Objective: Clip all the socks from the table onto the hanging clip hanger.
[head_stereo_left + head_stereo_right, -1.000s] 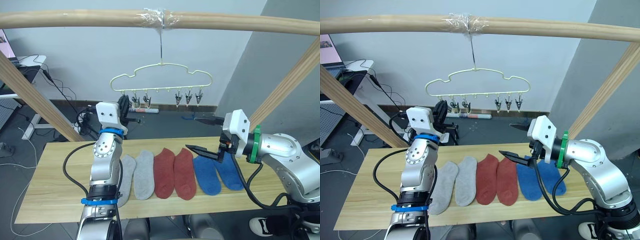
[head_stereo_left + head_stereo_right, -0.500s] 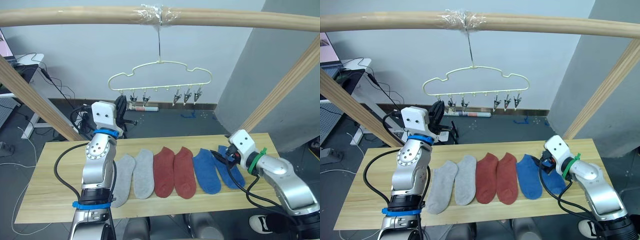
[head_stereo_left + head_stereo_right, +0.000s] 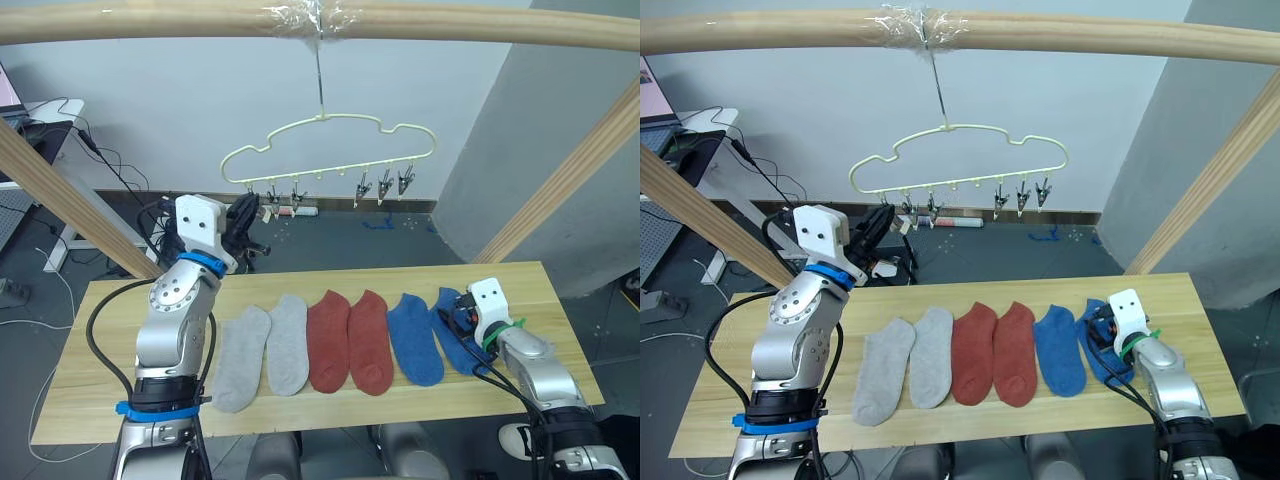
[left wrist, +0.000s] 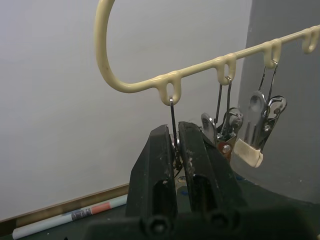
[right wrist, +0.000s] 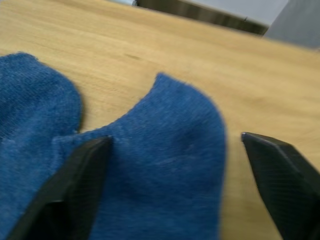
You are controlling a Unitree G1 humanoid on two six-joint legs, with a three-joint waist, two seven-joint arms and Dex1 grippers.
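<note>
Right gripper [image 5: 175, 175] jaws spread wide, straddling the cuff of the far-right blue sock [image 5: 165, 165] at lower right, nothing gripped yet; I'd drop until both tips meet the desk [image 3: 120, 400], then pinch only that cuff, since the neighbouring blue sock [image 3: 414, 338] touches it. Left gripper [image 4: 175, 160] jaws nearly closed on the wire of the first clip [image 4: 172, 125] under the clip hanger [image 3: 330, 140], upper centre. Six socks lie in a row mid-frame, grey [image 3: 243, 355], red [image 3: 350, 338], blue; wooden rail [image 3: 150, 20] and slanted posts [image 3: 560, 180] crowd the lift path.
</note>
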